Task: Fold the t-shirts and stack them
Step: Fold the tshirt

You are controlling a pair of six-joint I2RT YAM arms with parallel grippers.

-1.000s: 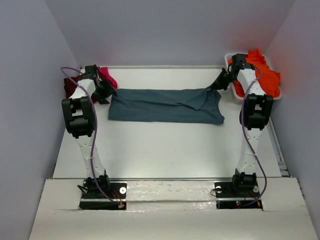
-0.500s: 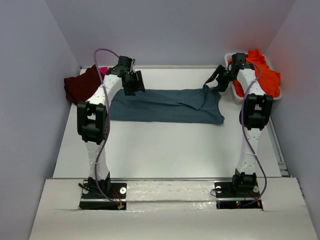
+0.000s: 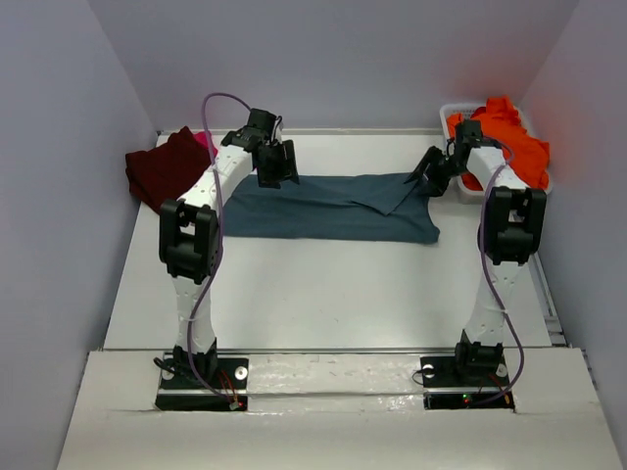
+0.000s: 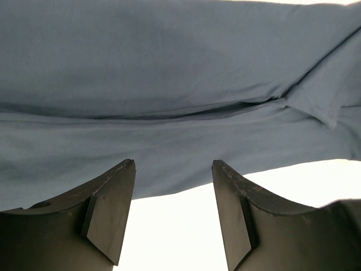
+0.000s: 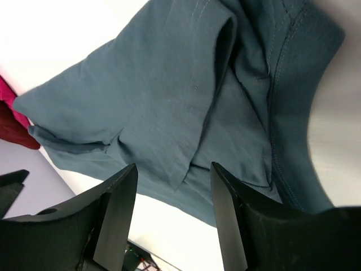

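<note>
Length of the teal-blue t-shirt [image 3: 323,208] ran left to right; your left gripper [image 3: 277,168] hung over its left end, right gripper [image 3: 431,176] over its right, both jaws apart, empty.

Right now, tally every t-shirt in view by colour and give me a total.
Slate teal-blue cloth t-shirt, laid out flat: 1
Dark maroon cloth t-shirt, heaped at far left: 1
Bright pink cloth t-shirt, a sliver behind the maroon one: 1
Vivid orange cloth t-shirt, in the white plastic tub: 1
Total: 4
</note>
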